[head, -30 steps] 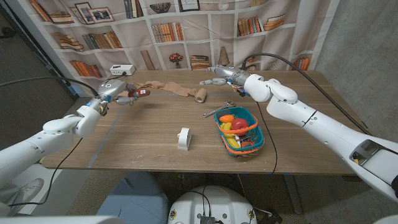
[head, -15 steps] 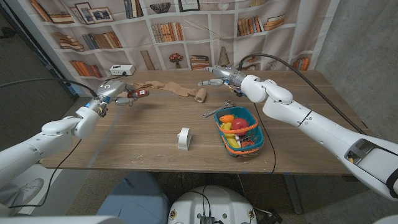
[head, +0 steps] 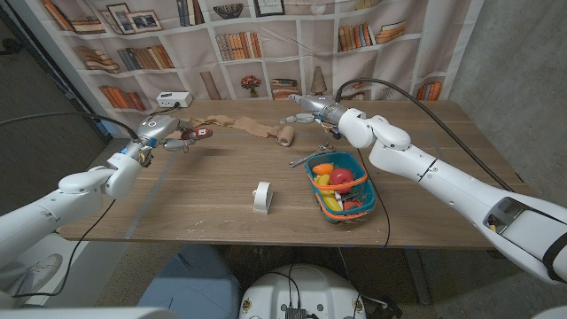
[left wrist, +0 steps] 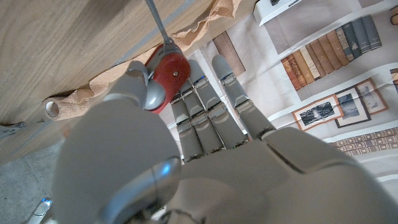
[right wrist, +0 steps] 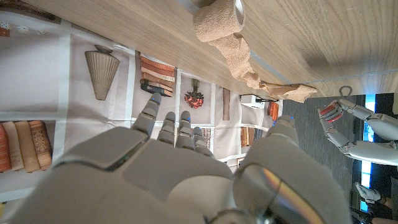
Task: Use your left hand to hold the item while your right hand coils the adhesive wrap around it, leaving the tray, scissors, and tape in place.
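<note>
The table (head: pixel 221 190) carries a basket (head: pixel 358 209) of toys at 4 o'clock. The tan wrap (head: pixel 257 129), partly unrolled, lies at 12 o'clock. The right hand (head: pixel 306 108) hovers beside it, fingers apart, empty. At 10 o'clock the left hand (head: pixel 168 131) clamps a red-handled tool (head: pixel 197 134)

We see two arms clad in smooth white rounded shells with dark seams at the joints. A black cable runs along each arm. The left hand (head: pixel 168 133) and right hand (head: pixel 306 108) are silver-grey, with segmented metallic fingers (left wrist: pixel 211 112).
</note>
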